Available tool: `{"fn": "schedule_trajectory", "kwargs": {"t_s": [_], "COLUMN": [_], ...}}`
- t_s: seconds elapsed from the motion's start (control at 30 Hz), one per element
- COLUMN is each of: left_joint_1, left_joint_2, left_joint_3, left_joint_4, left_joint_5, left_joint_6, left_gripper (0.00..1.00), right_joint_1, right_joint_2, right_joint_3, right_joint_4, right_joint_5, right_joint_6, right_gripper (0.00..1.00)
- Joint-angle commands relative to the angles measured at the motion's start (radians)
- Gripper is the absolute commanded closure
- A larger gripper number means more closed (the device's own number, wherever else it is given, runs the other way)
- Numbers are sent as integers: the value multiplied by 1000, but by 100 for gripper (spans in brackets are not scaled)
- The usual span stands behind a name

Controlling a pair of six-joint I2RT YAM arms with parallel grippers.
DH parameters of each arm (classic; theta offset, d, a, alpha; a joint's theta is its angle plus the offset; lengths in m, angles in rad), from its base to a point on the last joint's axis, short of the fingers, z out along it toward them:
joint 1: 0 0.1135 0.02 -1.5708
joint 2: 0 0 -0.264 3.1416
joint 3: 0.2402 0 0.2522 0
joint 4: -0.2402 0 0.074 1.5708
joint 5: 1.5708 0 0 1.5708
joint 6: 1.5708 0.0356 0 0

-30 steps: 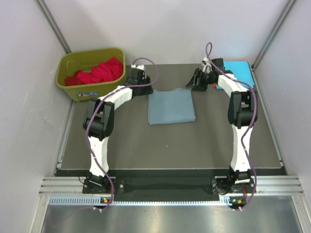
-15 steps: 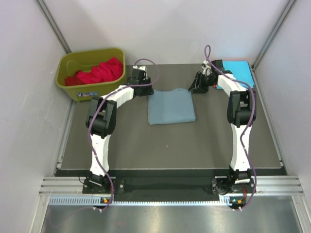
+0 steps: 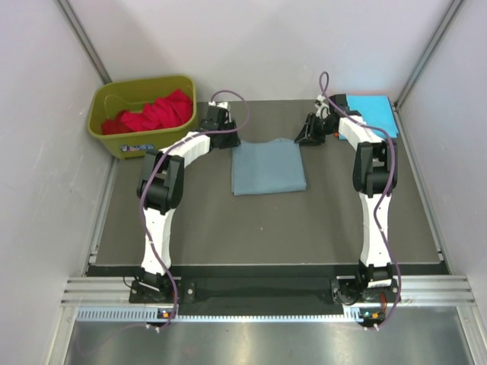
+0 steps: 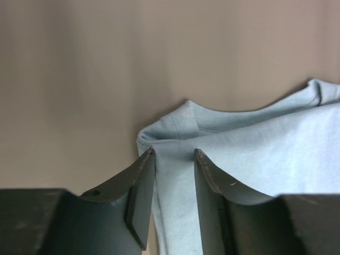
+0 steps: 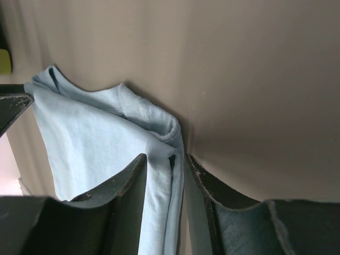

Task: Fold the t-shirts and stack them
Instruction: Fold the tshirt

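Observation:
A dusty grey-blue t-shirt (image 3: 268, 167) lies folded into a rectangle at the middle back of the dark mat. My left gripper (image 3: 227, 140) is at its far left corner. In the left wrist view the gripper (image 4: 174, 152) stands part open, the shirt (image 4: 255, 143) edge lying between its fingers. My right gripper (image 3: 305, 138) is at the far right corner. There the gripper (image 5: 166, 158) is narrower, astride a rolled fold of the shirt (image 5: 95, 133). A bright cyan t-shirt (image 3: 373, 111) lies folded at the back right. Red t-shirts (image 3: 152, 112) are heaped in the bin.
The olive-green bin (image 3: 122, 141) stands at the back left corner, on the mat (image 3: 266, 228). Grey walls close in on the left, back and right. Both arms reach from the near rail to the far half of the mat.
The jaws of both grippers have narrowed around the far corners of the grey-blue shirt. The right wrist has shifted slightly. The shirt has not moved.

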State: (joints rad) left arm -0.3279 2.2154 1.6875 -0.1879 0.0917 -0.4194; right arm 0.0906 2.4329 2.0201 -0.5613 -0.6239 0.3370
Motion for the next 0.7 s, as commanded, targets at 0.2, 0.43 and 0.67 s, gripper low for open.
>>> {"fn": "schedule_trajectory", "kwargs": {"t_s": [0.2, 0.43, 0.67], "left_joint_1": [12, 13, 13], "left_joint_2": [9, -49, -166], "left_joint_3": [55, 51, 14], "left_joint_4": [5, -31, -87], "left_joint_5": [32, 3, -52], "left_joint_6": [7, 5, 21], "left_gripper": [91, 100, 100], "right_joint_1": [14, 29, 32], "right_joint_2": [29, -69, -187], "right_joint_3": [95, 66, -15], "right_joint_4": [23, -3, -19], "right_joint_5": [-28, 27, 42], "right_joint_6": [19, 23, 33], "right_gripper": [92, 100, 100]}}
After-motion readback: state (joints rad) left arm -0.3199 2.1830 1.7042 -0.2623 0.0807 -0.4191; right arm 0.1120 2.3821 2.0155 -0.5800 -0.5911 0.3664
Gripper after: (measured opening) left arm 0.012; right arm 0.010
